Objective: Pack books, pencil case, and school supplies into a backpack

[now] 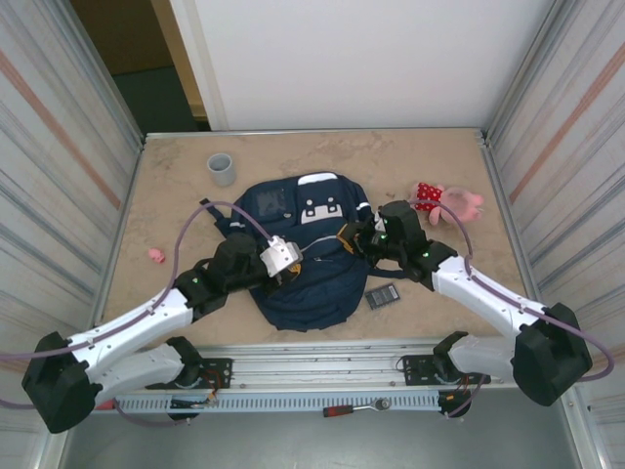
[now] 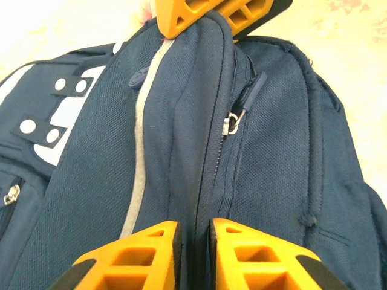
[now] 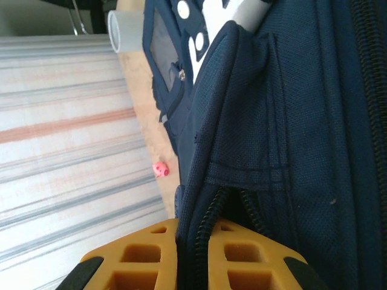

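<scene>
The navy backpack point(image 1: 308, 264) lies flat mid-table, white patches toward the far side. My left gripper point(image 1: 291, 260) sits on its front; in the left wrist view point(image 2: 195, 225) the jaws stand a little apart with a ridge of fabric point(image 2: 202, 151) running through the narrow gap. My right gripper point(image 1: 357, 237) is shut on the backpack's zipper edge point(image 3: 192, 225); its orange fingers point(image 2: 205, 12) pinch the same ridge farther up. One of the school supplies, a dark grey piece with a grid face point(image 1: 382, 295), lies right of the backpack. The books and pencil case are out of view.
A grey cup point(image 1: 222, 169) stands at the back left. A pink and red plush toy point(image 1: 444, 202) lies at the right, behind my right arm. A small pink object point(image 1: 156, 255) sits near the left wall. Walls close in the table on both sides.
</scene>
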